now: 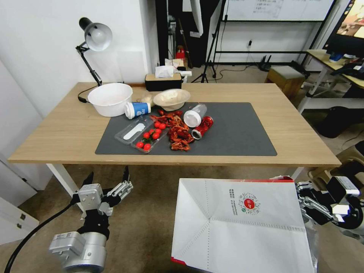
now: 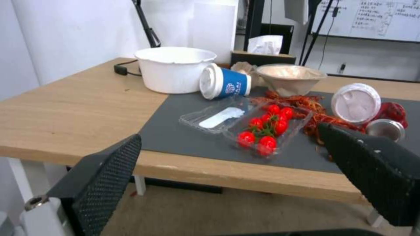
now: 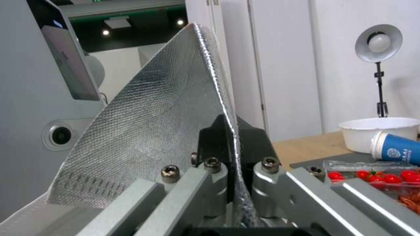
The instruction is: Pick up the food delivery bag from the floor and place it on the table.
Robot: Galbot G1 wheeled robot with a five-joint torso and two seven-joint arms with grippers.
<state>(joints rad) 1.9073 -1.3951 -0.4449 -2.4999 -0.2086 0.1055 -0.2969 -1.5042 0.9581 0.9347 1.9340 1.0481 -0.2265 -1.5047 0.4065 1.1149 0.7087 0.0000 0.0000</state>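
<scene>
Food delivery bag (image 1: 242, 223): hanging from right gripper (image 3: 232, 170), jaws pinching its foil rim; thin edge risking slipping. Left gripper (image 1: 110, 182) idling, jaws wide, below counter (image 1: 57, 129).

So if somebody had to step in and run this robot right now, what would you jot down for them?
Right hand: shut on the rim of the food delivery bag, foil lining pinched between its fingers.
Left hand: open, empty, in front of the table edge, below its top.
Bag: held up in front of the table's near edge, tipped toward the camera, not on the table yet.
Done: bag grasped.
Left: bring it over the table and set it down. The mat's left half is crowded with food and cups; its right third looks free.
</scene>
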